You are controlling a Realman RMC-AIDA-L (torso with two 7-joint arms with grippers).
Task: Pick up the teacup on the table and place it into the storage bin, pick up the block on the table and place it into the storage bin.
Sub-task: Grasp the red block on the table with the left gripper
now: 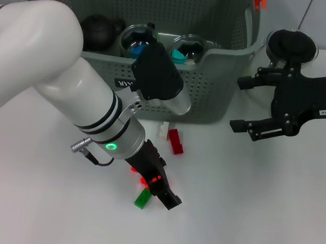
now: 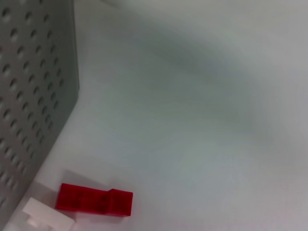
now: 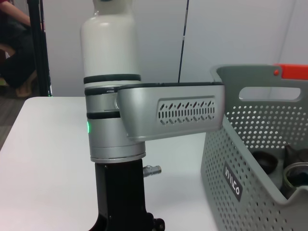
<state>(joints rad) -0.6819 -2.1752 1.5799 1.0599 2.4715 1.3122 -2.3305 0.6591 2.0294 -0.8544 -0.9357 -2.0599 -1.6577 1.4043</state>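
Observation:
The grey-green storage bin [image 1: 212,75] stands at the back of the table. Two glass teacups [image 1: 138,38] [image 1: 187,47] rest inside it; no teacup shows on the table. In front of the bin lie a red block [image 1: 175,141] and a white block [image 1: 163,130]. Nearer to me sits a green block [image 1: 143,198]. My left gripper [image 1: 166,194] is low over the table, right beside the green block. The left wrist view shows the red block [image 2: 94,199], the white block [image 2: 45,216] and the bin wall [image 2: 33,96]. My right gripper [image 1: 240,104] hovers open, to the right of the bin.
A dark round pot [image 1: 99,29] also lies in the bin. Behind my right arm stands a glass pot with a black lid [image 1: 293,46]. The right wrist view looks across at my left arm [image 3: 115,120] and the bin [image 3: 250,159].

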